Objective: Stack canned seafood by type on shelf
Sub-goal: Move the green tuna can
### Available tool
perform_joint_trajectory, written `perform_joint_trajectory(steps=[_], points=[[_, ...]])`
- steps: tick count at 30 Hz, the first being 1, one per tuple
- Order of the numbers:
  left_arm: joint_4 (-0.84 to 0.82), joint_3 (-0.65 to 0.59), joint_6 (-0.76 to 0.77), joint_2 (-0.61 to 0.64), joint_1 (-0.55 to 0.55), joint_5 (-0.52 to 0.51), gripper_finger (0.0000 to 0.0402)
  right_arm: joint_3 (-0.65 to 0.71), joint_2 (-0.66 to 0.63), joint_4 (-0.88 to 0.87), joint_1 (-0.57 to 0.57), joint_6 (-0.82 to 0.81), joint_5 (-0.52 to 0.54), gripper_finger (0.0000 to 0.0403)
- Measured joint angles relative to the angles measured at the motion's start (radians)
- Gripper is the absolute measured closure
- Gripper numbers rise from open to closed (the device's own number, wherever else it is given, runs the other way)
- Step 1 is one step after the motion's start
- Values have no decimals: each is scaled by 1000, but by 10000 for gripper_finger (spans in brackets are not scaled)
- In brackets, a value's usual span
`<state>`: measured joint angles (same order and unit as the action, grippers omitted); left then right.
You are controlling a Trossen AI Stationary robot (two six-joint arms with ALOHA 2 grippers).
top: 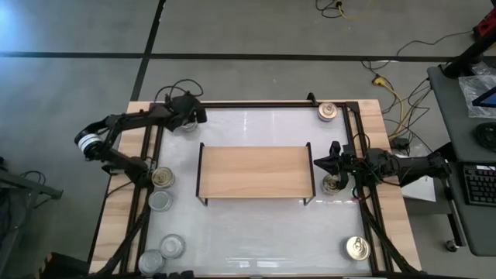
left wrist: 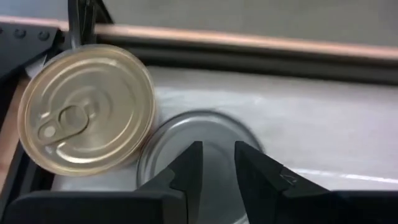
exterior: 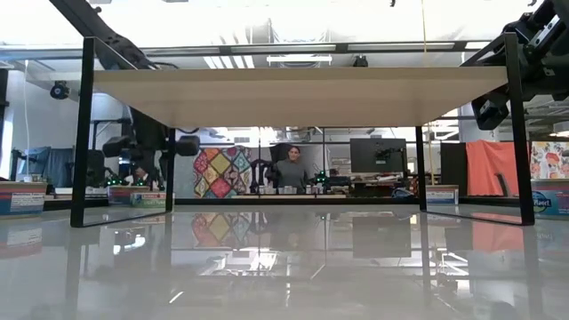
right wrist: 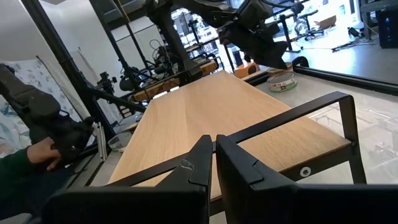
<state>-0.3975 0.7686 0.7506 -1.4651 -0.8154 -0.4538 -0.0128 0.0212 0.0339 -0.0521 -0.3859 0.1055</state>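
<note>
1. My left gripper (left wrist: 216,163) is at the far left corner of the table (top: 256,232), over a silver-topped can (left wrist: 199,146). The fingers (left wrist: 189,165) are drawn in to a narrow gap above the can's lid; I cannot tell whether they pinch its rim or hang just over it.
2. A gold-topped can (left wrist: 87,109) stands upright by the table frame, right beside the silver one.
3. My right gripper (right wrist: 211,163) waits at the right end of the shelf (top: 253,172), fingers together and holding nothing.
4. The shelf top is bare. The other cans sit on the table around it: several down the left side, one at the far right corner, one by the right gripper, one at the near right.
5. I judge this the first pick, a grasp on the silver can.
6. Next I need a firm hold, then a lift clear of the gold can beside it, then a carry onto the shelf, where silver cans should share one stack.
</note>
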Motion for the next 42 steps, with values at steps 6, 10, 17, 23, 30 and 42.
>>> perform_joint_trajectory(steps=[6, 10, 17, 23, 30, 42], points=[[-122, 59, 17, -72, 0, -6, 325, 0, 0, 0, 0, 0, 0, 390], [-144, 78, 3, -102, 0, 21, 325, 0, 0, 0, 0, 0, 0, 390], [-133, 86, -8, -132, 0, 43, 327, 0, 0, 0, 0, 0, 0, 390], [-83, 82, -36, -116, 32, 121, 327, 0, 0, 0, 0, 0, 0, 390], [32, 81, -54, -126, 66, 232, 327, -1, 3, -5, 0, 0, -1, 390], [153, 82, -57, -161, 104, 297, 326, -1, 7, -19, 0, -71, -61, 390]])
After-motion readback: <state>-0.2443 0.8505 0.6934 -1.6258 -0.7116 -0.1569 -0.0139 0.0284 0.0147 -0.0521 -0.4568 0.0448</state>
